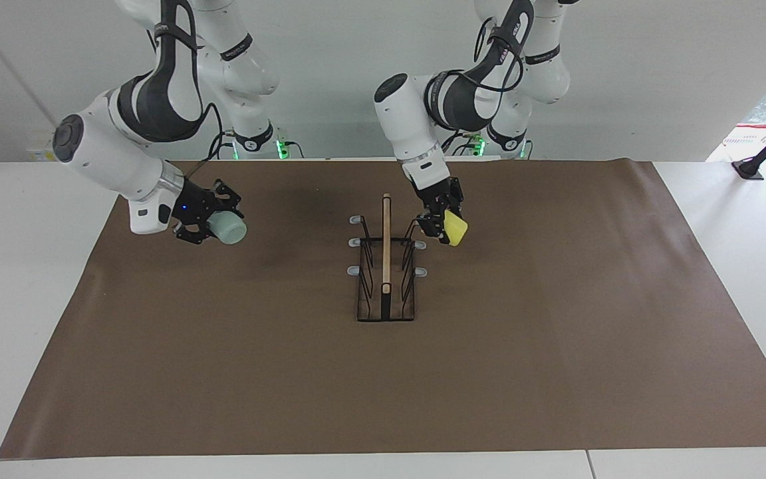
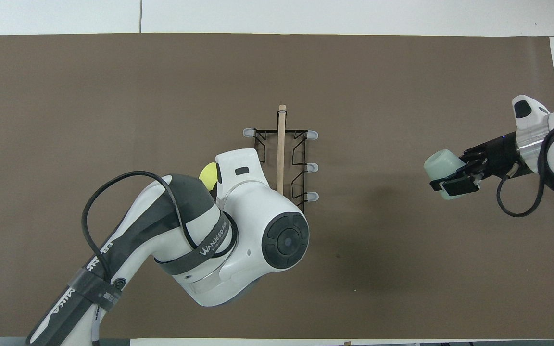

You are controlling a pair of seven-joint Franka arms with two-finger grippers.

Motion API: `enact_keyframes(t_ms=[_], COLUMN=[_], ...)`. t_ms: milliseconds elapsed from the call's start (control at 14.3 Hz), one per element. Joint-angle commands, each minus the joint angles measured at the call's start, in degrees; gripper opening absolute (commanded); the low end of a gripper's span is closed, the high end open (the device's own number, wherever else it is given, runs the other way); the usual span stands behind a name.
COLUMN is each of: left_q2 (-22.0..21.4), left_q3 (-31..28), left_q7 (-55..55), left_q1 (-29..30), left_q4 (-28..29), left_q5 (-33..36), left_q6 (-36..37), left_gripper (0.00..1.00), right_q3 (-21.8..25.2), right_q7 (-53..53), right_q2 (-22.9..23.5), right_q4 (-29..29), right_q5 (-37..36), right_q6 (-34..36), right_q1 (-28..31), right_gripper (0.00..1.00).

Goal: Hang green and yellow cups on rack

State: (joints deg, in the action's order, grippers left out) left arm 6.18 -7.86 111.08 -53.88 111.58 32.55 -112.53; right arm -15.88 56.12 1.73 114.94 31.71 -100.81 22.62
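Your yellow cup (image 1: pixel 455 228) was up in the air, tipped on its side, right next to the rack (image 1: pixel 386 266) on the side toward the left arm's end of the counter. It sat beside the prong (image 1: pixel 419 245) at the robots' end of that row, and you could not tell if it touched the prong. The left gripper (image 1: pixel 441 221) was grasping the yellow cup, its fingers clamped on the cup from above. In the overhead view the left arm (image 2: pixel 238 226) covered most of this, so only a small bit of yellow showed there.

The green cup (image 1: pixel 228 228) was also up in the air and lying sideways (its closed bottom pointed toward the rack). The right gripper (image 1: pixel 205 219) was grasping the green cup, with one finger on each side of it. It hung over the brown mat (image 1: pixel 556 359) toward the right arm's end of the counter, well apart from the rack.

The rack stood on its flat dark base in the middle of the mat. Its light wooden bar (image 1: pixel 387 243) stood between the two rows of prongs. Every grey-tipped prong you could see was bare.

The brown mat covered most of the white counter (image 1: pixel 17 266), and white counter showed around its edges.
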Motion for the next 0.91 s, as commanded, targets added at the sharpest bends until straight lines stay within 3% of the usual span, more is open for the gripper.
enact_keyframes(t_ms=[0,140,489,559,629,768,838], left_q2=[0.4,0.4,0.3,0.3,-0.3,-0.7,-0.8], left_q3=[-0.8,-0.8,-0.1,0.3,0.5,0.4,0.4], left_q7=[2.5,2.6,2.7,2.7,2.2,1.4,-0.6], left_q1=[-3.7,-4.8,-6.6,-6.6,-6.6,-6.1,-5.8], left_q4=[-1.5,-1.9,-2.7,-2.7,-2.7,-3.3,-3.6], left_q5=[1.2,1.2,0.1,-0.7,-1.5,-1.6,-1.6], left_q6=[3.4,4.2,4.6,4.1,3.7,3.4,3.5], left_gripper=[0.00,0.00,0.00,0.18,0.48,0.81,0.93], right_q3=[-0.4,-0.3,-0.2,-0.2,-0.2,-0.2,-0.2], right_q7=[10.3,12.4,25.8,29.5,35.8,44.0,46.9], right_q2=[-3.6,-5.3,-13.8,-14.8,-15.4,-16.8,-16.8], right_q4=[5.8,9.1,24.4,27.2,30.4,35.2,36.1], right_q5=[13.5,23.3,48.6,52.0,57.0,63.1,65.6], right_q6=[2.3,4.9,5.8,5.9,5.9,5.4,5.0], right_q1=[3.7,5.1,4.7,4.1,2.5,0.4,-1.2], right_gripper=[0.00,0.00,0.00,0.00,0.00,0.00,0.00])
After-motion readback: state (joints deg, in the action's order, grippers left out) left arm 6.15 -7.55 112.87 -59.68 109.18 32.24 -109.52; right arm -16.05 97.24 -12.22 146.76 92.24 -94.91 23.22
